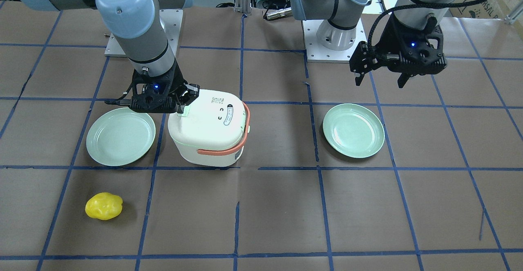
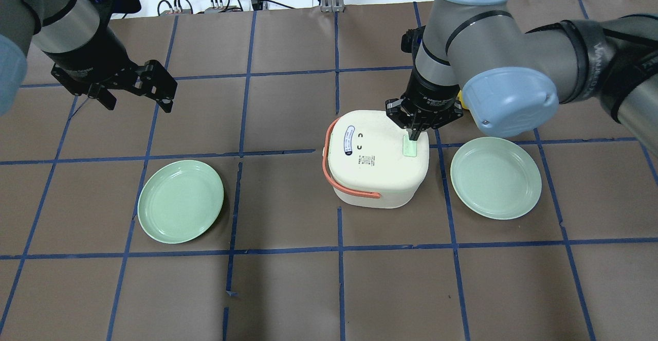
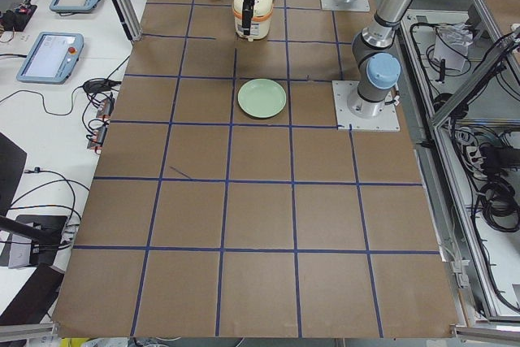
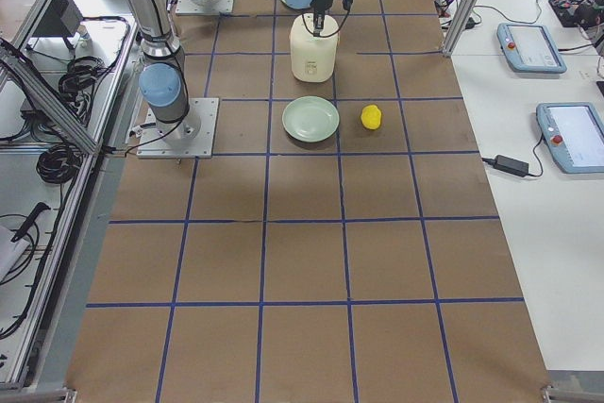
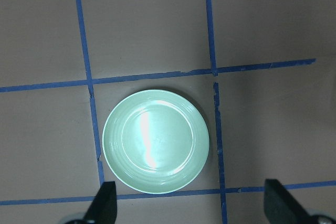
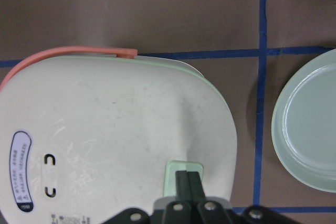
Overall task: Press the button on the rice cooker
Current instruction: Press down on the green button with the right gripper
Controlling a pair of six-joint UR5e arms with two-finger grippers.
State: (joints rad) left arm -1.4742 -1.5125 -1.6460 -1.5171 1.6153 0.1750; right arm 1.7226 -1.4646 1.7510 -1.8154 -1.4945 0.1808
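Observation:
The white rice cooker (image 2: 378, 161) with a salmon-orange handle (image 2: 329, 168) stands closed at mid-table. It also shows in the front view (image 1: 208, 128). A mint-green button (image 2: 410, 149) sits on the lid's edge. My right gripper (image 2: 414, 136) points straight down with its fingers shut together, tips on that button. The right wrist view shows the shut fingertips (image 6: 188, 182) on the button (image 6: 176, 169). My left gripper (image 2: 138, 103) is open and empty. It hangs high above the table, far from the cooker.
One mint-green plate (image 2: 180, 208) lies below my left gripper and shows in the left wrist view (image 5: 156, 140). A second plate (image 2: 495, 177) lies just right of the cooker. A yellow pepper-like object (image 1: 103, 206) lies on the operators' side, beyond that plate.

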